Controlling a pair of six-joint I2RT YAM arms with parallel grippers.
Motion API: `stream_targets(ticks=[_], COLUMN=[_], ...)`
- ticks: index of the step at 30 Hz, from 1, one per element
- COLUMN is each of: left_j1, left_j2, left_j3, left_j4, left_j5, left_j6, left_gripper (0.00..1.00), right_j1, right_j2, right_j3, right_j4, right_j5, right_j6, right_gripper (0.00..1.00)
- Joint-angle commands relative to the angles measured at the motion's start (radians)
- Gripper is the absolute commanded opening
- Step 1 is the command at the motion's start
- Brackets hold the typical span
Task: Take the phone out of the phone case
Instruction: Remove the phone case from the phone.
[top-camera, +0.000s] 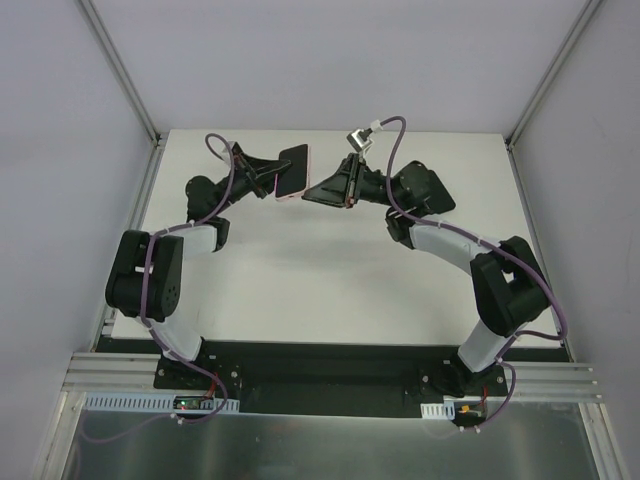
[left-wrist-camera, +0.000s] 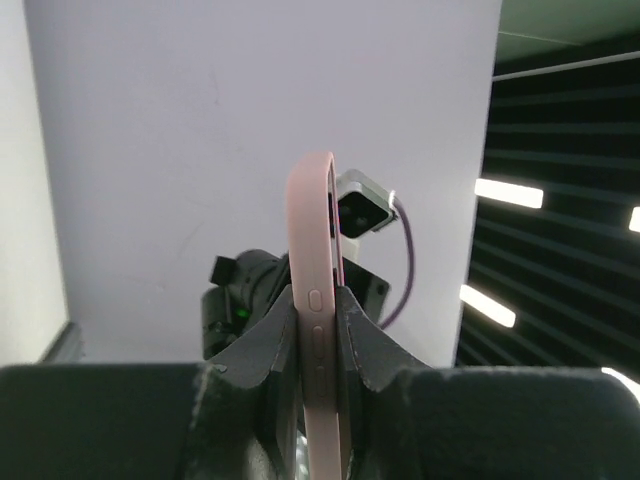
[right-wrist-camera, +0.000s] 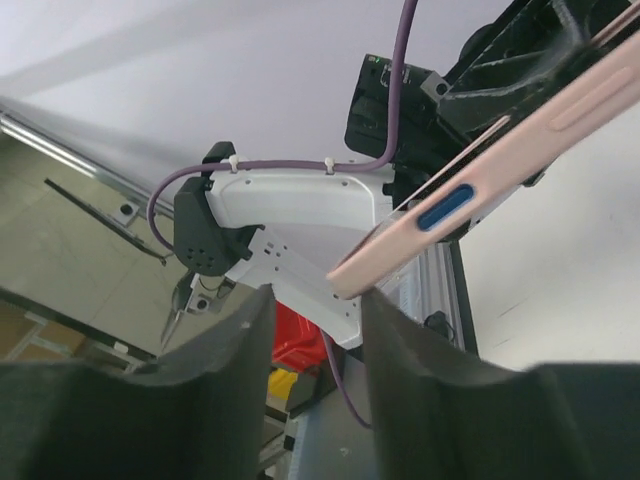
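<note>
My left gripper (top-camera: 268, 178) is shut on the salmon-pink phone case (top-camera: 304, 168) and holds it in the air above the far middle of the white table. The black phone (top-camera: 292, 170) sits in the case, its dark face turned up to the top camera. In the left wrist view the case (left-wrist-camera: 312, 250) stands edge-on, clamped between my fingers (left-wrist-camera: 365, 345). My right gripper (top-camera: 333, 190) is open just right of the case. In the right wrist view the case's corner (right-wrist-camera: 350, 280) lies at my right fingertip (right-wrist-camera: 375, 300); I cannot tell if they touch.
The white table (top-camera: 330, 290) has grey enclosure walls on three sides and a metal rail (top-camera: 330, 385) along the near edge. The left arm's white link (right-wrist-camera: 290, 215) and purple cable fill the right wrist view behind the case. A red object (right-wrist-camera: 300, 340) lies beyond it.
</note>
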Motion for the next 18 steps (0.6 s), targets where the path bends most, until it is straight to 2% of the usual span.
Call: stream_targets(ticks=[1, 5, 9, 10, 13, 15, 16, 18], left_j1=[-0.023, -0.018, -0.014, -0.014, -0.012, -0.011, -0.009, -0.008], left_j2=[-0.066, -0.118, -0.143, -0.150, -0.182, -0.216, -0.228, -0.256], left_j3=[0.024, 0.039, 0.053, 0.056, 0.061, 0.061, 0.062, 0.073], left_j4=[-0.057, -0.151, -0.194, -0.202, -0.255, -0.293, -0.327, -0.359], left_j5=[0.065, 0.079, 0.087, 0.088, 0.088, 0.085, 0.082, 0.074], left_j6=[0.291, 0.388, 0.425, 0.433, 0.471, 0.511, 0.522, 0.554], left_gripper=[0.00, 0.00, 0.00, 0.00, 0.00, 0.00, 0.00, 0.00], right_j1=[-0.012, -0.024, -0.024, -0.024, -0.023, -0.022, -0.021, -0.016], right_j2=[-0.048, -0.054, -0.063, -0.075, -0.121, -0.138, -0.149, -0.152], right_j3=[-0.008, -0.073, -0.082, -0.083, -0.093, -0.084, -0.082, -0.083], right_j4=[0.377, 0.359, 0.278, 0.217, 0.034, -0.043, -0.096, -0.112], right_j5=[0.053, 0.116, 0.142, 0.148, 0.182, 0.211, 0.217, 0.234], right_j6=[0.122, 0.131, 0.096, 0.058, -0.036, -0.105, -0.122, -0.136], right_gripper=[0.72, 0.83, 0.85, 0.89, 0.90, 0.84, 0.73, 0.62])
